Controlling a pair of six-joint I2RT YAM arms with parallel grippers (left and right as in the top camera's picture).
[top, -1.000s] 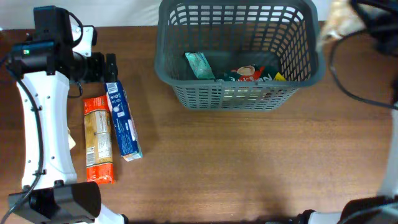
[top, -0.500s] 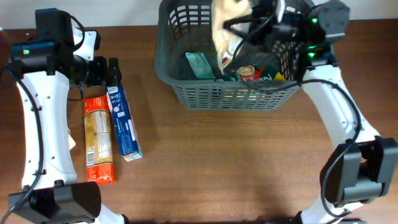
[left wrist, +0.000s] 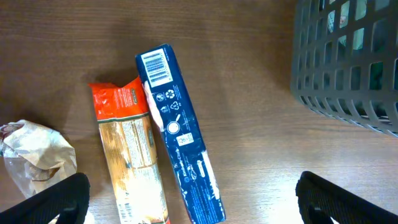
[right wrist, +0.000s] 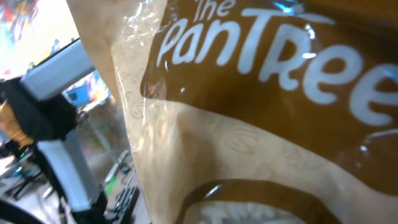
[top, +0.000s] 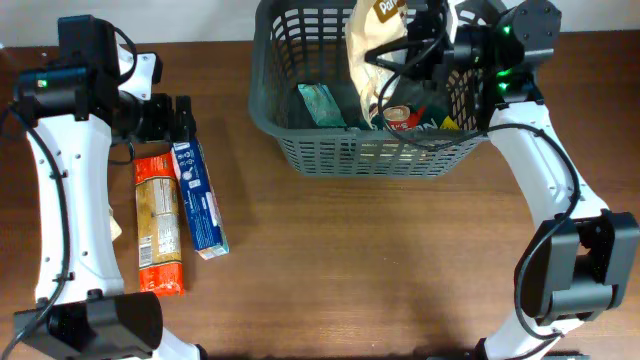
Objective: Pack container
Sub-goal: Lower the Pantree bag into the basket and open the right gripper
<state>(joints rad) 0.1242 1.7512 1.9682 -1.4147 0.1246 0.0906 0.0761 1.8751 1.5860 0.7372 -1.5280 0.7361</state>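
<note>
On the near left of the wooden table [top: 400, 260], an orange pasta packet [top: 158, 225] and a blue box [top: 197, 195] are laid side by side and touching, both lengthwise from near to far. A crumpled paper bag [left wrist: 40, 155] is seen just left of them in the left wrist view. The left gripper [top: 178, 115] is held above the far end of the blue box, its jaws spread fully wide, and nothing is gripped.

The container [top: 330, 155] is set at the far edge of the table, near its middle and well apart from the packets. It is a large dark grey plastic basket with slotted lattice walls that taper down from a solid rim. It is stood upright with its mouth facing up, and its long axis is run from left to right across the table. A teal packet [top: 322, 105] and a red packet [top: 400, 117] are seen on its floor.

Over the basket's middle, a tan and brown bag [top: 368, 40] printed "The PanTree" is gripped in the closed jaws of the right gripper [top: 415, 55] and is hung above the rim.
</note>
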